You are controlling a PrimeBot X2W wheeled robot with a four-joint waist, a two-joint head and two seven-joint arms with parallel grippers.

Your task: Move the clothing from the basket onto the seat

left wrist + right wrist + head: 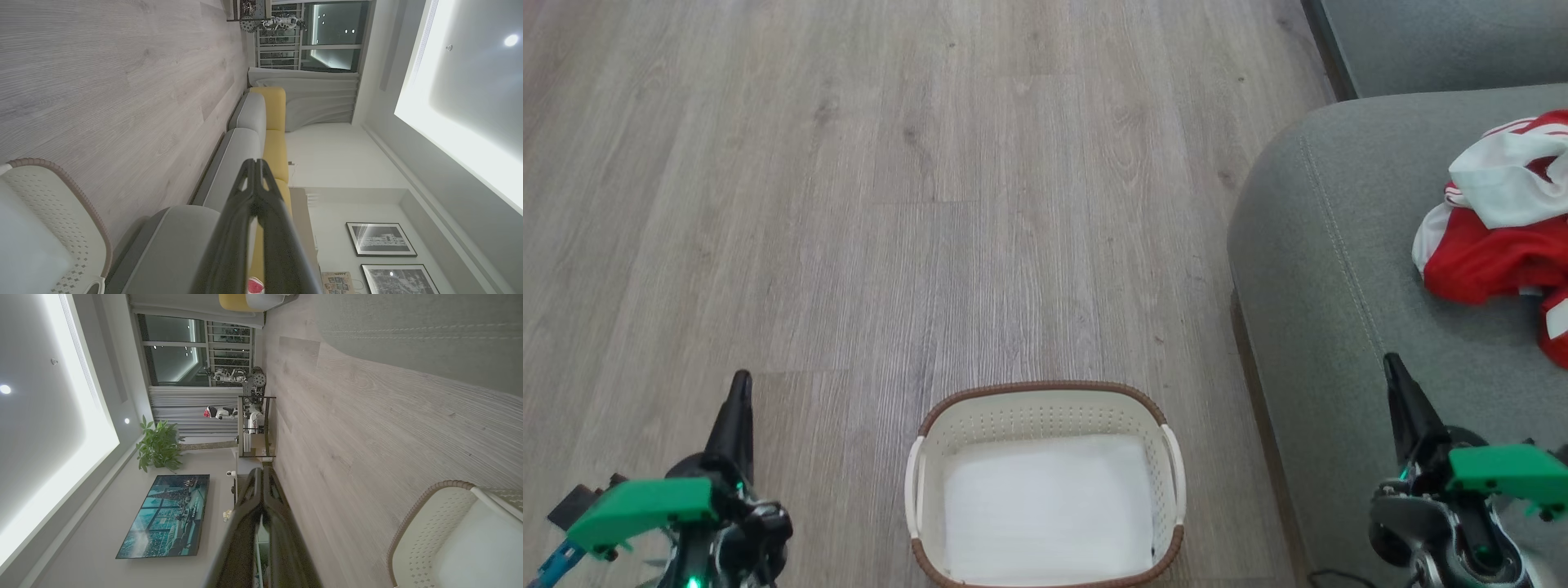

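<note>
The cream basket (pixel 1045 408) with a brown rim stands on the floor at the bottom centre of the head view, holding nothing but its white bottom. Its rim also appears in the left wrist view (pixel 61 179) and the right wrist view (pixel 425 498). Red and white clothing (pixel 1503 229) lies crumpled on the grey-green seat (pixel 1323 245) at the right. My left gripper (pixel 739 388) is shut and holds nothing, left of the basket. My right gripper (pixel 1392 367) is shut and holds nothing, over the seat's front part. Both pairs of fingers meet at the tips (pixel 255 163) (pixel 261 471).
Pale wood floor (pixel 931 204) spreads ahead of the basket. A second grey cushion (pixel 1445 41) sits at the top right. The wrist views show a yellow sofa back (pixel 276 118), a wall television (pixel 167 514), a plant (pixel 159 447) and a shelf unit (pixel 253 424).
</note>
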